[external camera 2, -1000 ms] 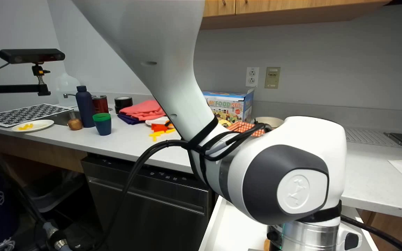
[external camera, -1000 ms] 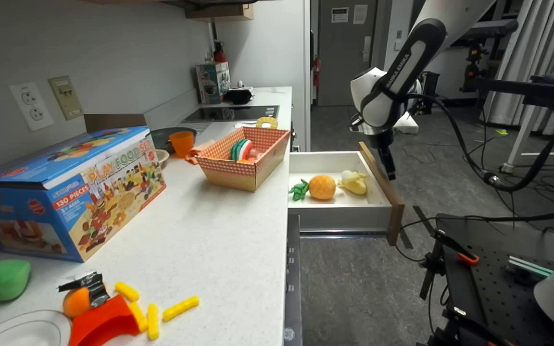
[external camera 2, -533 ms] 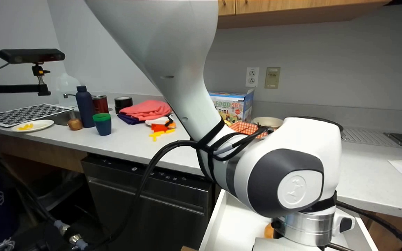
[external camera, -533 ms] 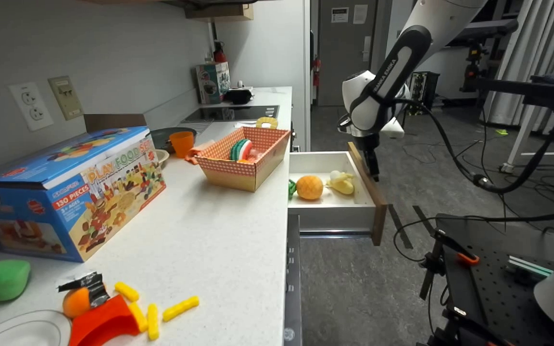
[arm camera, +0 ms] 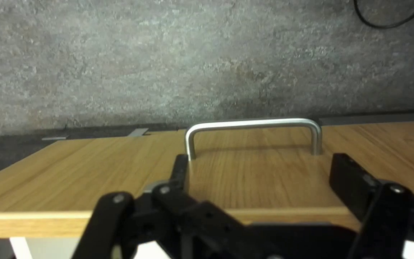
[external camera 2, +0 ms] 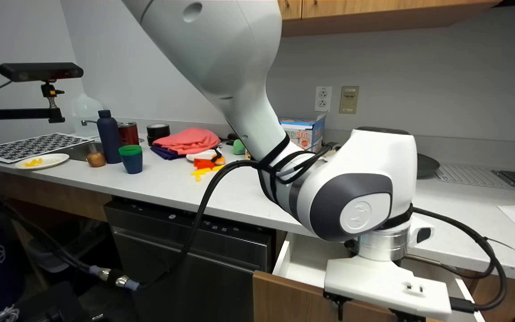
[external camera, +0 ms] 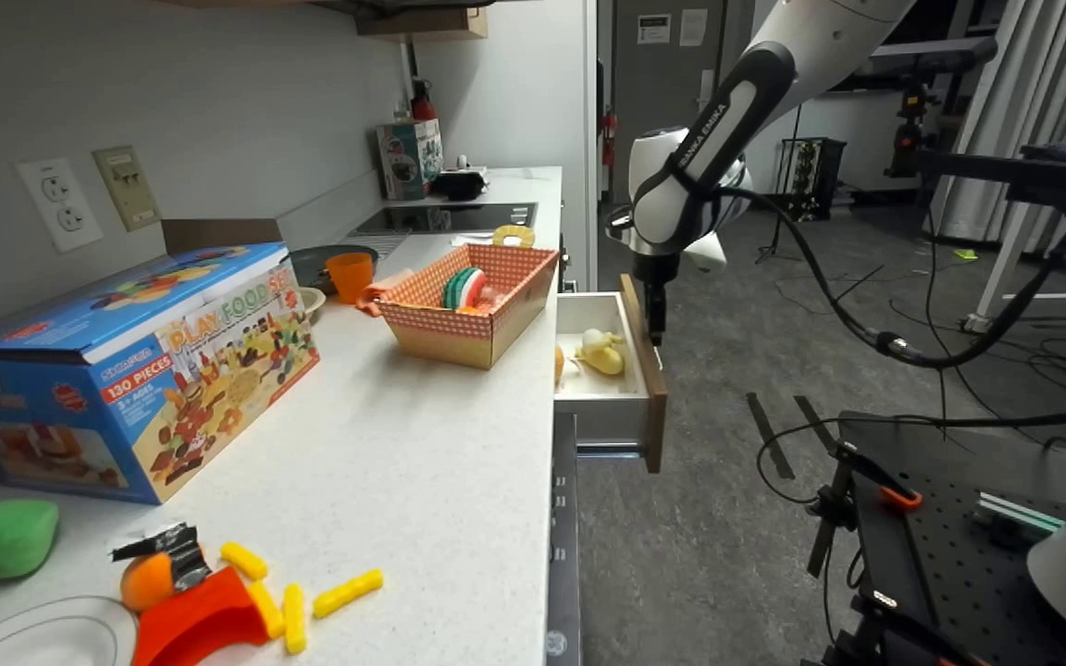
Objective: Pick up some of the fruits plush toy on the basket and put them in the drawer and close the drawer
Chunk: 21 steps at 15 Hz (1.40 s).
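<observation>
The drawer (external camera: 646,388) is partly open with a wooden front; its front also shows in an exterior view (external camera 2: 284,297) and the wrist view (arm camera: 84,180). Inside are a pale yellow plush toy (external camera: 601,355) and an orange plush toy (external camera: 559,363), mostly hidden by the counter edge. The checked basket (external camera: 445,344) stands on the counter with a red, white and green plush toy (external camera: 464,288) in it. My gripper (external camera: 656,331) points down at the outer side of the drawer front. In the wrist view my gripper (arm camera: 261,162) is open, fingers apart, nothing between them.
A silver handle (arm camera: 253,123) sits on the drawer front beyond the fingertips. The play food box (external camera: 209,370), an orange cup (external camera: 350,277) and yellow and red plastic toys (external camera: 209,615) stand on the counter. A cable (external camera 2: 213,179) hangs from the arm.
My gripper has moved toward the counter, and the drawer has slid inward with it. The green toy and most of the orange one have passed out of sight behind the counter edge.
</observation>
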Available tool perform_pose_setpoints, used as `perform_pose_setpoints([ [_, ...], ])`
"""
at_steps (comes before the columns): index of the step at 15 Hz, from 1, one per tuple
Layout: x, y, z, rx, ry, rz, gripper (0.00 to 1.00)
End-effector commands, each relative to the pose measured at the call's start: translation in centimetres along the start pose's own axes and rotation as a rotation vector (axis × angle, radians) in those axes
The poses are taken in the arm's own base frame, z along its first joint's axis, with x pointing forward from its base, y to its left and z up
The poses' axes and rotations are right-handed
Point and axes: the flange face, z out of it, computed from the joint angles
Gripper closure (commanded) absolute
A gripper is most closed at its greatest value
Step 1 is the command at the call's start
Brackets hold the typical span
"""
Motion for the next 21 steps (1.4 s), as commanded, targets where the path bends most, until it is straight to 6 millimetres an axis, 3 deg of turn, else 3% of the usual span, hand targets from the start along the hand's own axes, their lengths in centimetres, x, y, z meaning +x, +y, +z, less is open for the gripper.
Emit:
perform_pose_setpoints([
  [1,4.3,0.3,-1.1,-0.022,0.111,-0.002,0.00],
  [6,7.7,0.3,-2.7,-0.025,0.202,0.009,0.00],
  [11,9.2,0.3,-3.7,-0.022,0.272,0.043,0.00],
  [14,8.9,0.0,-4.5,-0.023,0.302,0.063,0.00],
  [17,7.5,-0.4,-5.0,-0.032,0.293,0.056,0.00],
  [21,5.0,-0.4,-3.9,-0.034,0.215,0.042,0.00],
])
